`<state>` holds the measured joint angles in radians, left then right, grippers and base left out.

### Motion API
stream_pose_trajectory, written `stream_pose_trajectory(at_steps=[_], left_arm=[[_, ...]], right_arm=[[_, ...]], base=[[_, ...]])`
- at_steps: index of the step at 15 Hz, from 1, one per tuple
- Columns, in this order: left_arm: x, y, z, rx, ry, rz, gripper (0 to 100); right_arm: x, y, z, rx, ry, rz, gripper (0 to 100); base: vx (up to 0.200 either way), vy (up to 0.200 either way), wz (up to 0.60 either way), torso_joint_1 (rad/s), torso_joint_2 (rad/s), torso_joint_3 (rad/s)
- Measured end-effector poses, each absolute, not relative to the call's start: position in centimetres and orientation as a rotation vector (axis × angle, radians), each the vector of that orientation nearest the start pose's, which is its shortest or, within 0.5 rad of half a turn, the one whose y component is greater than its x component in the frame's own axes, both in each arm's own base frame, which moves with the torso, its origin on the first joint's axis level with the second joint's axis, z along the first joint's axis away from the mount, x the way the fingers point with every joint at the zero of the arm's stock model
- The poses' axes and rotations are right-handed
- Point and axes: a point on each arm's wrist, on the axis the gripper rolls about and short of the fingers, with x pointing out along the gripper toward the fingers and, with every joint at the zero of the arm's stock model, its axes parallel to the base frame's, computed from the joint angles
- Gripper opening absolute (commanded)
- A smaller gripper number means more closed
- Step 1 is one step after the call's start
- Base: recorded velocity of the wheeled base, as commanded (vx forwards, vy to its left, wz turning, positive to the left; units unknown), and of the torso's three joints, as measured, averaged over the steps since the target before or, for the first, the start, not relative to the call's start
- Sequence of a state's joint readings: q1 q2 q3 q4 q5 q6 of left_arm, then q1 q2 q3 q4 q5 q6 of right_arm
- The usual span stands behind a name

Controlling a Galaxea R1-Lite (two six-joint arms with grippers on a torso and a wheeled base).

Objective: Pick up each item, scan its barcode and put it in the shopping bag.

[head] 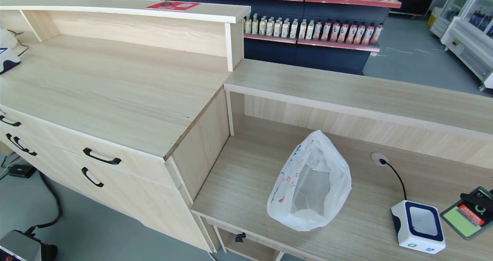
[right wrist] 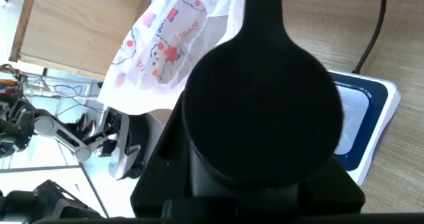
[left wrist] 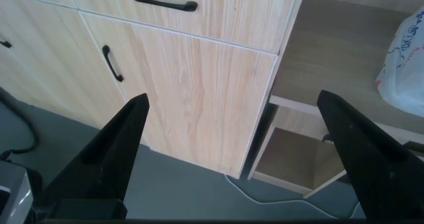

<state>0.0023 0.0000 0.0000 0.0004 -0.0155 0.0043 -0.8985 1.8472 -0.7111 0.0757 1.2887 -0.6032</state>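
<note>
Checkout counter [head: 238,176], shopping bag [head: 310,184] well apart from left gripper [left wrist: 232,97]

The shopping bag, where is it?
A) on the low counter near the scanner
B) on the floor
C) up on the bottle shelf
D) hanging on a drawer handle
A: the shopping bag stands on the low counter, with the scanner beside it, not touching.

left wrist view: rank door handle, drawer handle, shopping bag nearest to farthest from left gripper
1. door handle, on the cabinet front facing the left gripper
2. drawer handle, higher up, nearly tied
3. shopping bag, aside on the lower desk
</note>
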Motion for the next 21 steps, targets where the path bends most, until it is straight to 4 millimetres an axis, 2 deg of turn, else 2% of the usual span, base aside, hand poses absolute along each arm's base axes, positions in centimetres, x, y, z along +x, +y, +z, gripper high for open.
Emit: stream_pose_trajectory(at_steps=[3,6,13,21], left_arm=[[-2.3,0.0,7.5,0.004,0.000,-0.013,100],[-2.3,0.0,7.5,0.005,0.000,-0.012,100],[-2.3,0.0,7.5,0.005,0.000,-0.013,100],[-2.3,0.0,7.5,0.004,0.000,-0.012,100]], right_arm=[[15.8,-18.4,7.9,0.473,0.411,0.445,0],[15.1,-19.1,7.4,0.453,0.404,0.419,0],[15.7,-20.4,6.0,0.478,0.434,0.401,0],[16.0,-21.0,5.5,0.468,0.431,0.406,0]], base=[[0.000,0.000,0.00,0.000,0.00,0.000],[0.000,0.000,0.00,0.000,0.00,0.000],[0.000,0.000,0.00,0.000,0.00,0.000],[0.000,0.000,0.00,0.000,0.00,0.000]])
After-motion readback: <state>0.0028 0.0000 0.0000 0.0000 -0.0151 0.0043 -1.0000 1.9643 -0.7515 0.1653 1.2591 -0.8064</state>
